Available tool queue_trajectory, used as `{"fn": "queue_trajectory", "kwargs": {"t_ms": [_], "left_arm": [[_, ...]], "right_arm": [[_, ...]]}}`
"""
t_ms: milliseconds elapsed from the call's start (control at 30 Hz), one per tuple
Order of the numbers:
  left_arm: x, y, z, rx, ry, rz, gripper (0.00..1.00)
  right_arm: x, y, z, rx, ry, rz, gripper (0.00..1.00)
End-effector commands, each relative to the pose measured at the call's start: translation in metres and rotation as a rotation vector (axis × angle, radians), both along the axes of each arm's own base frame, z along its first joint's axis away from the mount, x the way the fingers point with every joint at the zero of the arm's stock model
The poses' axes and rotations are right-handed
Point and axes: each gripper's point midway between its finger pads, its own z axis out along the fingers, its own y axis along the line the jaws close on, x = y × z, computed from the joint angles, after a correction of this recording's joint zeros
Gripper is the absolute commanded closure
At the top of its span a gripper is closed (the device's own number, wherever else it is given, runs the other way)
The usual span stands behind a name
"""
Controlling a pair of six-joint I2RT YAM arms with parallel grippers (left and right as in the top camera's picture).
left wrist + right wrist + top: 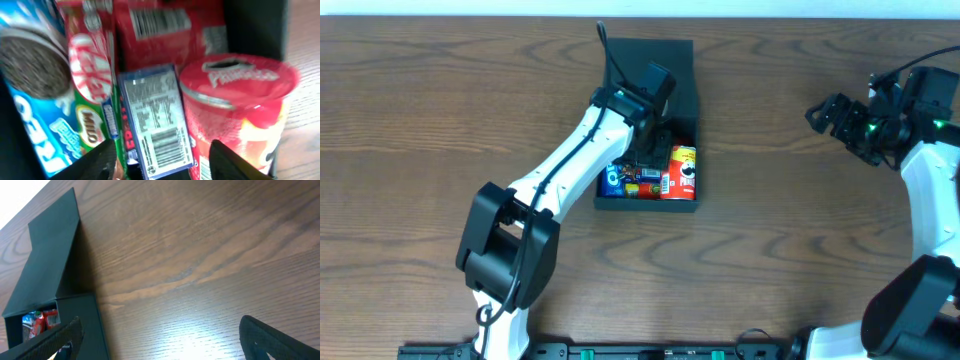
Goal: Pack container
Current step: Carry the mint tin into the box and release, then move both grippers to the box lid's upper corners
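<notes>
Left gripper (161, 147) hangs in the container (646, 207), jaws parted either side of a blue packet (150, 115), not pinching it. A Pringles can (235, 95) lies beside the packet, with the Oreo pack (30, 75) at the other side. The container sits near the middle of the table, lid thrown back. Right gripper (160, 325) gapes wide over the table near its right edge.

Left gripper (161, 150) pointing down, jaws parted; right gripper (160, 322) spread wide
</notes>
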Motion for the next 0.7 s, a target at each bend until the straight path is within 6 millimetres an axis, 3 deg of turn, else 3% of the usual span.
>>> {"fn": "queue_trajectory", "kwargs": {"t_ms": [0,67,100,133,167,333,467,567,600,633,667], "left_arm": [[0.029,0.007,0.050,-0.048,-0.136,-0.004,0.49],[0.044,0.018,0.066,-0.050,-0.189,0.032,0.67],[0.053,0.025,0.075,-0.059,-0.216,0.057,0.86],[0.065,0.036,0.083,-0.090,-0.234,0.092,0.94],[0.073,0.042,0.087,-0.129,-0.238,0.111,0.94],[0.106,0.093,0.094,-0.265,-0.234,0.222,0.94],[0.115,0.138,0.093,-0.265,-0.227,0.312,0.94],[0.115,0.159,0.092,-0.280,-0.204,0.360,0.94],[0.114,0.164,0.091,-0.285,-0.188,0.384,0.94],[0.114,0.167,0.091,-0.287,-0.179,0.405,0.94],[0.114,0.169,0.089,-0.283,-0.178,0.413,0.94]], "right_arm": [[0.003,0.000,0.011,-0.012,-0.034,0.016,0.01],[0.003,0.003,0.011,-0.012,-0.034,0.024,0.01],[0.004,0.006,0.011,-0.012,-0.034,0.032,0.17],[0.005,0.011,0.012,-0.013,-0.036,0.044,0.71],[0.006,0.014,0.011,-0.012,-0.037,0.052,0.96],[0.014,0.042,0.005,-0.005,-0.037,0.122,0.99],[0.017,0.059,-0.005,-0.004,-0.016,0.162,0.96],[0.016,0.069,-0.004,0.017,-0.018,0.188,0.58],[0.015,0.079,-0.001,0.064,-0.029,0.217,0.41],[0.014,0.087,0.003,0.107,-0.041,0.243,0.42],[0.017,0.096,0.010,0.146,-0.070,0.273,0.62]]}}
